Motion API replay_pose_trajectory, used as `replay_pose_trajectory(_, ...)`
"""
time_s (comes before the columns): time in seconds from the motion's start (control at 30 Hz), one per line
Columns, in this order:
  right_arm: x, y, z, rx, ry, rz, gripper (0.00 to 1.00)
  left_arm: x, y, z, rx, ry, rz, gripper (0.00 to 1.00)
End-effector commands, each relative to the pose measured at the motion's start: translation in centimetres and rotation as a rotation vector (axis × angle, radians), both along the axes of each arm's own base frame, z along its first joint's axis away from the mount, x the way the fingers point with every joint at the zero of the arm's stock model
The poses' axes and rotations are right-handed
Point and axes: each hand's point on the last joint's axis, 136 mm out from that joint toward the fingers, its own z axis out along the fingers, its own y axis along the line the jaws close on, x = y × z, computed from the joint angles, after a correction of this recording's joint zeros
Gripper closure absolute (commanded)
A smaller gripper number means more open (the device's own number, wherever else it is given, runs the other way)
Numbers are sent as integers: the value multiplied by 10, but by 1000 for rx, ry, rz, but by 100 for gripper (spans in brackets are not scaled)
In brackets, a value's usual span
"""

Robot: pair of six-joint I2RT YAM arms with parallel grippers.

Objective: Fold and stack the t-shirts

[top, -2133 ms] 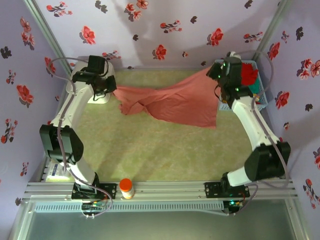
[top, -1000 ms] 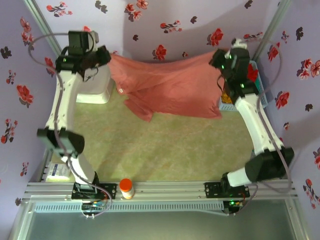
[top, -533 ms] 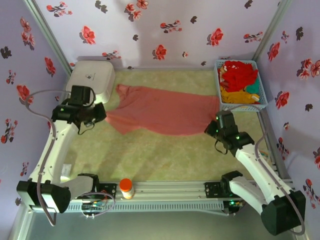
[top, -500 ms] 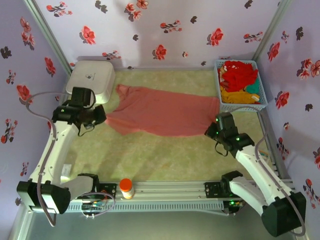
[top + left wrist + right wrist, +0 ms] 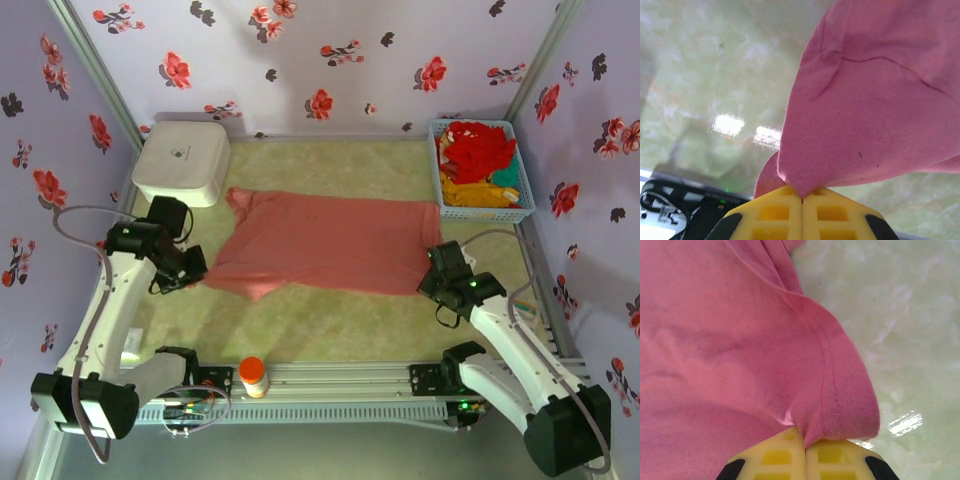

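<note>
At the far left corner a white box (image 5: 182, 162) is kept, apart from the working area. The left gripper (image 5: 188, 270) is clamped on the near left corner of the salmon-pink t-shirt (image 5: 325, 240); the cloth is pinched between the closed yellow fingertips (image 5: 772, 212). The t-shirt is laid with its far part on the green mat (image 5: 330, 320) in the middle, its near side held up off it by both grippers. It is probably held at both near corners so that it can be pulled smooth before folding. The right gripper (image 5: 437, 268) is clenched on the near right hem corner. At the far right the other t-shirts (image 5: 478, 150) are heaped in a blue basket (image 5: 485, 213), seemingly waiting for their turn. A small dark mark is seen on the box lid, but it cannot be read; no label is visible on the cloth.
</note>
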Motion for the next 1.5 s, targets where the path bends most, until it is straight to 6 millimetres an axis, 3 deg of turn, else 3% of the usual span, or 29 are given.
replay_pose_trajectory(0.0, -12, -11, -8, -52, 43, -26, 100, -32, 7, -17, 61, 154, -12, 95)
replay_pose_trajectory(0.07, -12, -12, -7, -55, 40, -23, 91, -37, 8, -24, 72, 187, -22, 88)
replay_pose_trajectory(0.13, -9, -12, -3, -57, 19, -19, 74, -36, 11, -27, 91, 199, -33, 76)
replay_pose_trajectory(0.23, 1, -13, 9, -74, -23, -13, 62, -21, 11, -25, 106, 178, -55, 64)
replay_pose_trajectory(0.33, 20, -10, 23, -93, -78, 10, 43, 14, 5, -16, 108, 107, -86, 57)
replay_pose_trajectory(0.5, 72, 6, 58, -126, -181, 91, 29, 93, -12, -3, 86, -57, -120, 56)
replay_pose_trajectory(0.67, 126, 11, 72, -183, -183, 132, 27, 162, -29, -11, 74, -133, -167, 55)
replay_pose_trajectory(0.83, 174, 17, 62, -163, -166, 147, 27, 218, -38, -28, 95, -142, -230, 51)
replay_pose_trajectory(0.87, 185, 21, 60, -149, -177, 153, 27, 228, -39, -31, 101, -148, -234, 44)
replay_pose_trajectory(0.97, 217, 28, 53, -143, -173, 170, 28, 255, -41, -43, 105, -157, -236, 42)
replay_pose_trajectory(1.17, 261, 34, 31, -184, -112, 199, 32, 283, -45, -70, 109, -108, -248, 39)
replay_pose_trajectory(1.27, 272, 35, 9, -171, -68, 185, 32, 289, -47, -78, 102, -117, -237, 31)
replay_pose_trajectory(1.47, 285, 29, -24, -169, 25, 162, 32, 312, -53, -92, 83, -129, -223, 30)
